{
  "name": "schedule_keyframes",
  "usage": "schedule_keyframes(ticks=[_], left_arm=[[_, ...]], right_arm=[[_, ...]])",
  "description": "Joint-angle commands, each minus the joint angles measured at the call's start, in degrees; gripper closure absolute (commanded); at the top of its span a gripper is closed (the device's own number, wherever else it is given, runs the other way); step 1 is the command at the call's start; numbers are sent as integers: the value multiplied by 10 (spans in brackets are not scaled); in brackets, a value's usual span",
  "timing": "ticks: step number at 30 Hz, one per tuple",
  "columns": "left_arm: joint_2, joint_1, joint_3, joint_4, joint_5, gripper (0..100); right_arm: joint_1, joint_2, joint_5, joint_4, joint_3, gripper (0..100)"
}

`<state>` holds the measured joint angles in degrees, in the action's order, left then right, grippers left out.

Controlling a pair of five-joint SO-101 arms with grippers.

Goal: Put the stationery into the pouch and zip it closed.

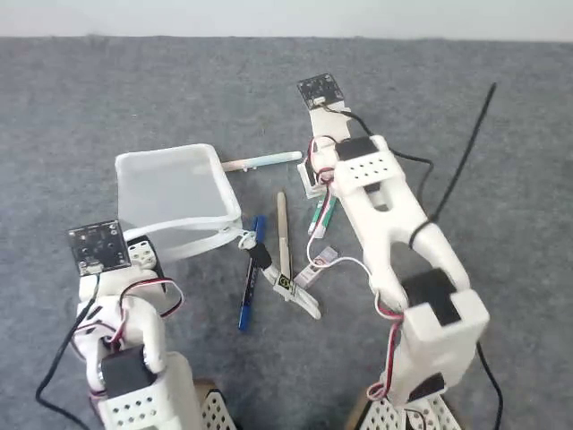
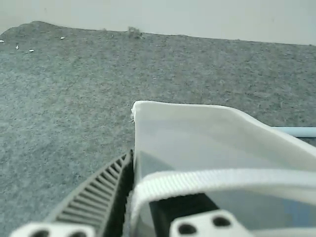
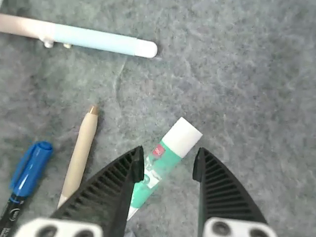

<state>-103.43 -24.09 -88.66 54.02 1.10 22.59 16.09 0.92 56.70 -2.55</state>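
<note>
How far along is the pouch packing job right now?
Nothing done: the white translucent pouch looks empty and unzipped. In hand: the left gripper grips its rim; the right gripper, open, straddles the green-and-white tube. Remaining: the tube, blue marker, tan pen, pale blue pen, then zipping.

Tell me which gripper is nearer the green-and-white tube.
Right. The right gripper straddles the green-and-white tube, fingers open either side. The left gripper is off at the pouch, clamped on its wall, with the pens between.
</note>
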Motion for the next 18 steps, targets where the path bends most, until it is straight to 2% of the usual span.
schedule_keyframes(ticks=[1, 18], left_arm=[[-11, -4, 43, -4, 8, 990], [-11, -4, 44, 7, 8, 990]], right_arm=[[-12, 21, -10, 26, 65, 836], [-25, 216, -32, 163, 293, 837]])
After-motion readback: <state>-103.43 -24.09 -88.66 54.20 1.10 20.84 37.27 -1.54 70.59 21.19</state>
